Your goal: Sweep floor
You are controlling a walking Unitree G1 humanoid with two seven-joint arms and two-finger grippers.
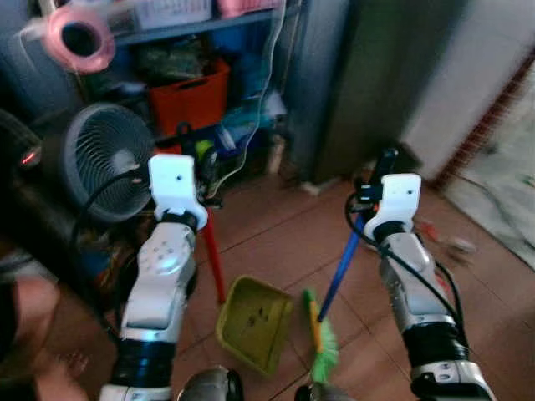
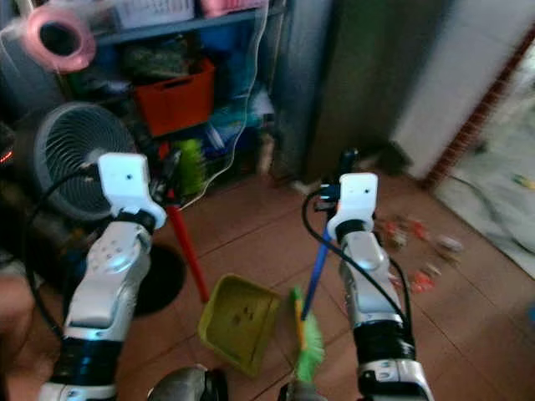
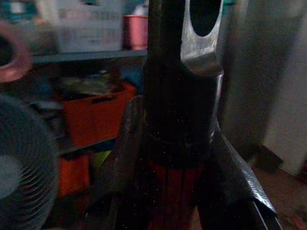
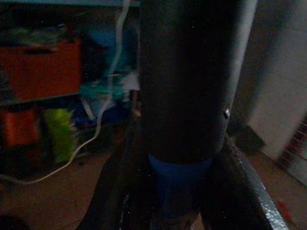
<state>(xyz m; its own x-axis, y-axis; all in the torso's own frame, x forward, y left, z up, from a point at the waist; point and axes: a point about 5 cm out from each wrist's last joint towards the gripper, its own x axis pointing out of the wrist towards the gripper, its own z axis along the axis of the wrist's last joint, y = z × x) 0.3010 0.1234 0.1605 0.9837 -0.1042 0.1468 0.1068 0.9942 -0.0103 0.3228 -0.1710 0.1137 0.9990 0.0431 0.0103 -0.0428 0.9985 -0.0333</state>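
Nearest the robot, an olive-green plastic dustpan (image 1: 253, 322) is lying on the reddish-brown tiled floor (image 1: 267, 234), with the green bristle head of a broom (image 1: 326, 344) resting on the tiles just beside it, on its right. From that head a blue broom handle (image 1: 341, 274) is slanting up and away to the right tool (image 1: 380, 171), whose two black fingers are closing around the handle's dark upper end; the right wrist view is showing the blue shaft (image 4: 180, 182) running between them. A red dustpan handle (image 1: 214, 255) is rising from the pan's left edge to the left tool (image 1: 203, 171), which is gripping its black top end, seen close in the left wrist view (image 3: 180, 120).

To the left of the left arm, a round grey floor fan (image 1: 104, 167) is standing close by, with a black cable (image 1: 92, 209) looping past it. Small scraps of litter (image 2: 410, 251) are lying scattered on the tiles to the right, near a pale marbled floor section (image 1: 510, 192). Farther back, a metal shelf rack (image 1: 201, 29) is holding an orange plastic crate (image 1: 191, 96), and a pink roll of tape (image 1: 79, 38) is sitting at the upper left. A grey cabinet (image 1: 368, 75) is standing beyond the right tool.
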